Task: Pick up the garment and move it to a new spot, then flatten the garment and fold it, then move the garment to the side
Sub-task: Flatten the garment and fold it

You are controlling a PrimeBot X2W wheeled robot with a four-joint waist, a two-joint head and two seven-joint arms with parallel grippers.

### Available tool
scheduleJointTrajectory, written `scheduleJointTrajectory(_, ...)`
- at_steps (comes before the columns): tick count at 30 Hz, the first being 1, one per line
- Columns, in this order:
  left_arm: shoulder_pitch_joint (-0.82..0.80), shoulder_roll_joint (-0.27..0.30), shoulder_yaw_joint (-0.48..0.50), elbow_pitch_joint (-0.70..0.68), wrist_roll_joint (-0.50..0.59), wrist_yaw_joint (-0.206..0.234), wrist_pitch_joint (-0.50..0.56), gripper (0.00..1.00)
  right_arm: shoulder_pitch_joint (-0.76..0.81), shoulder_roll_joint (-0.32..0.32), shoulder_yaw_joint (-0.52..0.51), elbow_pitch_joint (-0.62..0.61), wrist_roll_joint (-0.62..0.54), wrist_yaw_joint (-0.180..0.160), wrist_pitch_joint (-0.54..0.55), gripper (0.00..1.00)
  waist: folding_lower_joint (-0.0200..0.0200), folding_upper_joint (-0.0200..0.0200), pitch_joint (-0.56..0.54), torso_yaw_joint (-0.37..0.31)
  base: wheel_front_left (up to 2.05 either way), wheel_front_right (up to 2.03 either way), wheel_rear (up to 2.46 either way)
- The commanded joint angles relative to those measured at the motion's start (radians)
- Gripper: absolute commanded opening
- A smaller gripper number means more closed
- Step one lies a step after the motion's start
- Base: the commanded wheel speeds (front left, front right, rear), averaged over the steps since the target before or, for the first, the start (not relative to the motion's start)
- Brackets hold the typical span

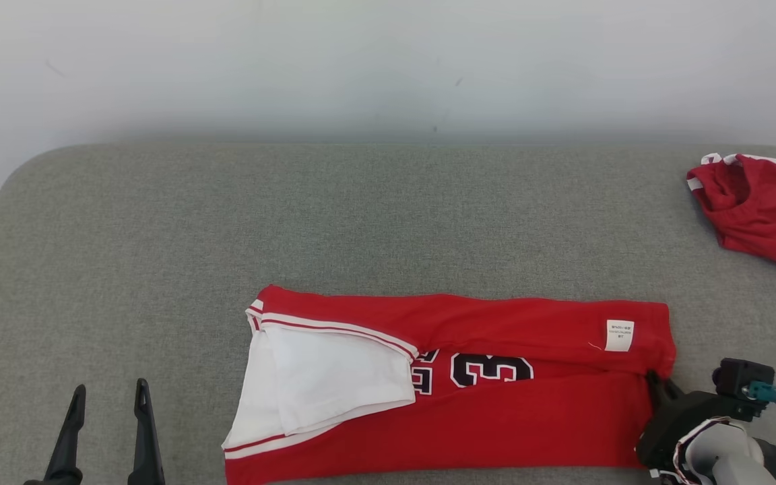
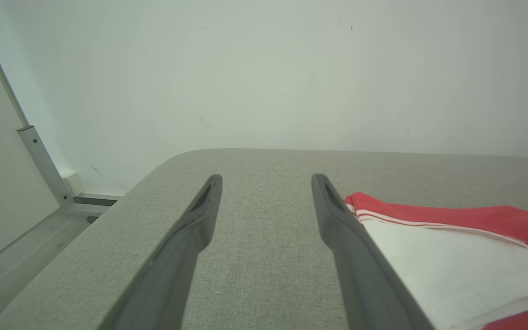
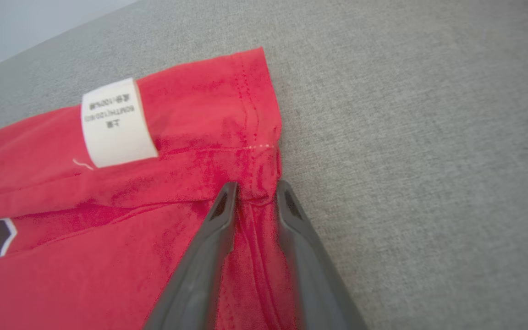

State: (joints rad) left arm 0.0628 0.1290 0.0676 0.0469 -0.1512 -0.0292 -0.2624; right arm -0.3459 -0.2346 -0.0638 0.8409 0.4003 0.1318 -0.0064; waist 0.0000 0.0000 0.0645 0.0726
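Right gripper (image 3: 255, 190), at the near right corner of the worktop, stands about half open with its fingertips pinching a small pucker of the hem; left gripper (image 1: 109, 389) hangs fully spread and empty over the bare near left edge. Grey woven padded worktop (image 1: 361, 215) carries everything. Soft red jersey (image 1: 529, 417) with white trim lies partly folded along the near edge, right of centre, its far long side turned over onto the body. Judged as handling: light, limp, thin cloth that sags and slides over itself, so a single pinch drags it askew. Hold is best taken at stitched hems and corners, one at each end. Second crumpled red garment (image 1: 765, 209) rests at the right edge, well apart. White sleeve panel (image 1: 320, 384) shows at the jersey's left end, edged with red and white stripes. Black numerals (image 1: 489, 369) are half hidden under the fold. White care label (image 3: 115, 121) sits near the pinched hem.
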Motion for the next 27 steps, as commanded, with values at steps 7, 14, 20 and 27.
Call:
scheduleJointTrajectory(7, 0.004, -0.016, 0.022, 0.022, 0.028, -0.021, -0.003, 1.00, -0.029, 0.001, 0.063, 0.041, 0.051, -0.001, -0.026, 0.00, 0.0000, 0.0000, -0.009, 0.004, 0.00, 0.00, 0.00)
scheduleJointTrajectory(14, 0.028, -0.027, 0.046, 0.032, 0.046, -0.026, -0.003, 1.00, -0.039, -0.100, 0.063, 0.055, 0.079, -0.002, -0.066, 0.00, 0.0000, 0.0000, -0.037, -0.012, 0.00, 0.00, 0.00)
scheduleJointTrajectory(20, 0.040, -0.038, 0.056, 0.038, 0.054, -0.030, -0.003, 1.00, -0.034, -0.191, 0.051, 0.038, 0.095, -0.002, -0.069, 0.00, 0.0000, 0.0000, -0.055, -0.034, 0.00, 0.00, 0.00)
scheduleJointTrajectory(27, 0.050, -0.050, 0.065, 0.035, 0.056, -0.036, -0.003, 1.00, -0.028, -0.220, 0.083, -0.065, 0.093, -0.002, -0.052, 0.00, 0.0000, 0.0000, -0.061, -0.071, 0.00, 0.00, 0.00)
